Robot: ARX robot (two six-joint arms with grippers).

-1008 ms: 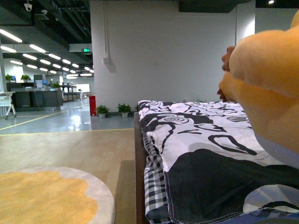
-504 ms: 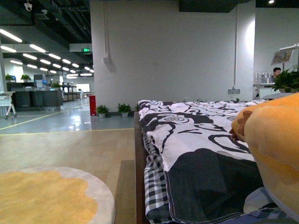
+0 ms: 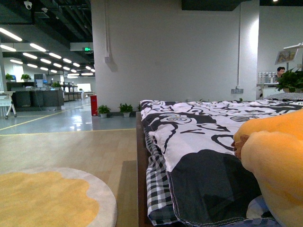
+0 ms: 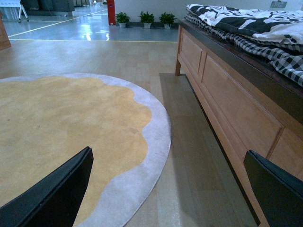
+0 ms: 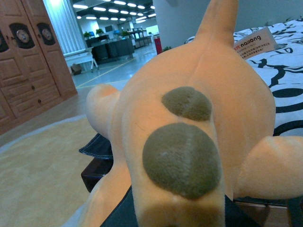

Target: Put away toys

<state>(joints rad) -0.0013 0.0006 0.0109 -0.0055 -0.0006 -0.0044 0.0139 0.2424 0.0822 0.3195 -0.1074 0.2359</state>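
Observation:
The large orange-yellow plush animal (image 3: 277,161) fills the lower right of the front view, low over the bed's near corner. In the right wrist view the plush animal (image 5: 189,71) takes up most of the picture, with two grey-brown patches, a pointed part sticking up and a paper tag (image 5: 253,42). My right gripper (image 5: 182,215) is shut on its lower end, and the fabric mostly hides the jaws. My left gripper (image 4: 165,198) hangs open above the floor beside the bed, with nothing between its black fingers (image 4: 52,198).
A bed with a black-and-white patterned cover (image 3: 199,137) and a checked sheet stands on a wooden frame (image 4: 227,104). A round yellow rug with a grey border (image 4: 71,123) lies to its left. Wooden wardrobe doors (image 5: 23,61) stand beyond the rug. Potted plants line the far wall.
The plush animal has come down in the front view, from high at the right edge to low over the bed. More of the far wall and bed now shows.

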